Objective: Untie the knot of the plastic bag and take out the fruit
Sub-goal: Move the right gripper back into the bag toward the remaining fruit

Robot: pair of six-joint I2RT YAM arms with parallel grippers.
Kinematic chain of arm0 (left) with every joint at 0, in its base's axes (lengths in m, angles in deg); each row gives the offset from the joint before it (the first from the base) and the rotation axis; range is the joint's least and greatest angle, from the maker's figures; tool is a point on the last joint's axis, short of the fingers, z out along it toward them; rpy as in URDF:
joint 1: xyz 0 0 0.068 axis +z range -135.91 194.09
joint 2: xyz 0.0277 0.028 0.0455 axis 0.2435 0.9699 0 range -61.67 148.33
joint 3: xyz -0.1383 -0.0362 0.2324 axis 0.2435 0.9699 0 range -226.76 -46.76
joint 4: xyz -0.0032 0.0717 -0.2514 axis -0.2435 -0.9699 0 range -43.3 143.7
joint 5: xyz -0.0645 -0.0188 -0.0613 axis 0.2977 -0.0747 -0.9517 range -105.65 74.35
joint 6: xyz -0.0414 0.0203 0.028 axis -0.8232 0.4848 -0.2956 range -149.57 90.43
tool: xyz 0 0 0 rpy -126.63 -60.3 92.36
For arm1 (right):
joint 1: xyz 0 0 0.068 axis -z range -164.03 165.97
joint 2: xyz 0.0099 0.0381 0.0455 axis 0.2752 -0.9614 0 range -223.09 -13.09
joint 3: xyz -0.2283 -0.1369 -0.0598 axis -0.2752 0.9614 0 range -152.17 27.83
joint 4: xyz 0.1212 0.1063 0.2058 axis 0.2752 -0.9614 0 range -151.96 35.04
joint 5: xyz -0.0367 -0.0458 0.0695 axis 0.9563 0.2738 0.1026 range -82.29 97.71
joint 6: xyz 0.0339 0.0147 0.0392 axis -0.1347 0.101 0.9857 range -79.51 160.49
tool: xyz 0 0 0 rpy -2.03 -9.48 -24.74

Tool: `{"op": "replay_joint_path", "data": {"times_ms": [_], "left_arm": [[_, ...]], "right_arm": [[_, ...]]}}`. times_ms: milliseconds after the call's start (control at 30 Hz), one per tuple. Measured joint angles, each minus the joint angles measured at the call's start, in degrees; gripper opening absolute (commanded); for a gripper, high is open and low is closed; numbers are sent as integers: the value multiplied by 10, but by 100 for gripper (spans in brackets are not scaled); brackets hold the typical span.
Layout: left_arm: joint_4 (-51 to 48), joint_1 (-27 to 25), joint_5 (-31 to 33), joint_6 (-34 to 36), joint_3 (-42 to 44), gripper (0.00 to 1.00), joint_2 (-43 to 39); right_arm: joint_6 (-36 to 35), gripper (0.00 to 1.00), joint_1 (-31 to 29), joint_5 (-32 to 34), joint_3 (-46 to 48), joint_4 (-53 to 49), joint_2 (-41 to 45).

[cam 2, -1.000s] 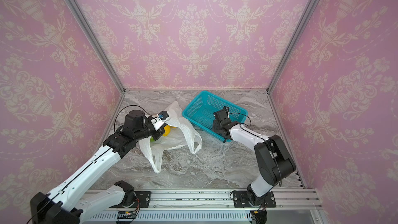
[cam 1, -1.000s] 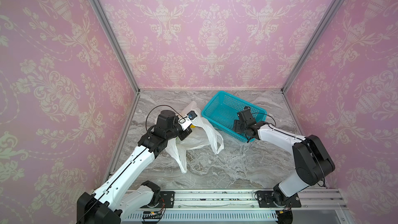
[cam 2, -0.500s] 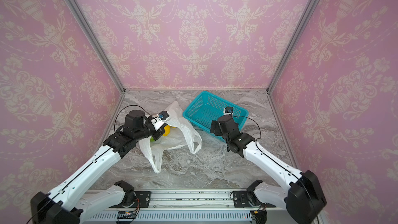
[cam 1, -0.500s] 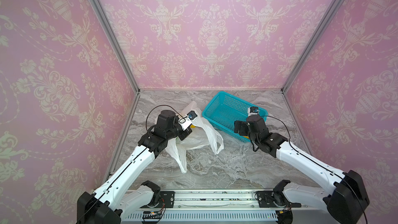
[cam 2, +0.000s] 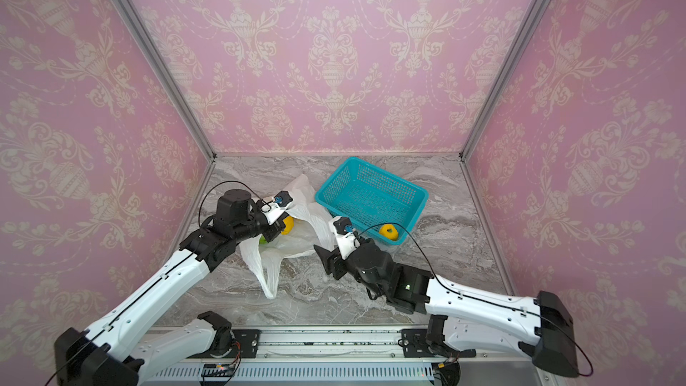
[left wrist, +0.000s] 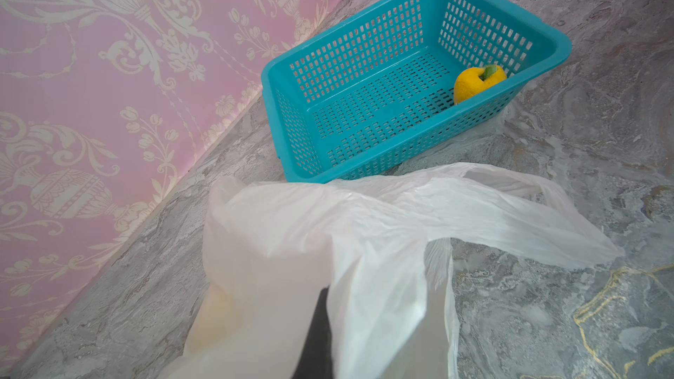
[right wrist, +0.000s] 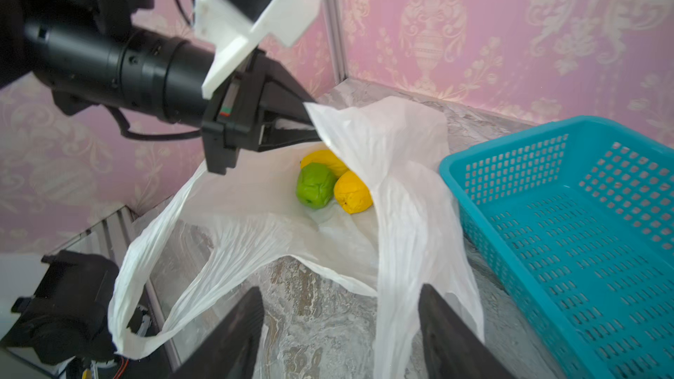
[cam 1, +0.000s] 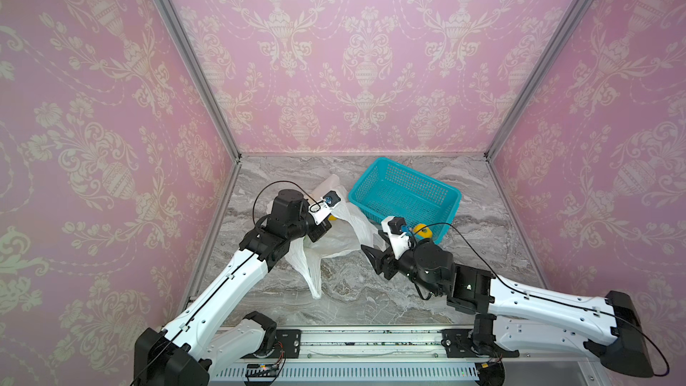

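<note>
Right wrist view is showing the plastic bag [right wrist: 401, 213] lying open on the marble table [right wrist: 310, 304], a green fruit [right wrist: 315, 185] and two yellow fruits [right wrist: 353, 193] sitting inside. The left gripper [right wrist: 302, 122] is pinching the bag's upper edge, jaws closed on the plastic. The right gripper [right wrist: 339, 329] is hovering before the bag's mouth, jaws apart, gripping nothing. Another yellow fruit [left wrist: 477, 83] is resting in the teal basket [left wrist: 364, 165] beside the bag.

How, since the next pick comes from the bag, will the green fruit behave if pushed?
The green fruit looks round, so it probably rolls. It touches a yellow fruit, so a push likely shifts both. The thin plastic bag beneath may slide.
</note>
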State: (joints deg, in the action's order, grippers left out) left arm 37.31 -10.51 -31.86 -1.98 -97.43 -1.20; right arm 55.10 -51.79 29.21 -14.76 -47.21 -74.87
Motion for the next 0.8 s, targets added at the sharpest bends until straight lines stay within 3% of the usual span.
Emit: {"op": "replay_joint_path", "data": {"times_ms": [167,400,667,800], "left_arm": [[0,0,0,0,0,0,0],[0,0,0,0,0,0,0],[0,0,0,0,0,0,-2],[0,0,0,0,0,0,-8]], "right_arm": [[-2,56,-31,2,-38,42,-132],[23,43,-25,47,-91,68,-263],[76,46,56,2,-169,119,-421],[94,49,68,-12,-224,122,-503]]}}
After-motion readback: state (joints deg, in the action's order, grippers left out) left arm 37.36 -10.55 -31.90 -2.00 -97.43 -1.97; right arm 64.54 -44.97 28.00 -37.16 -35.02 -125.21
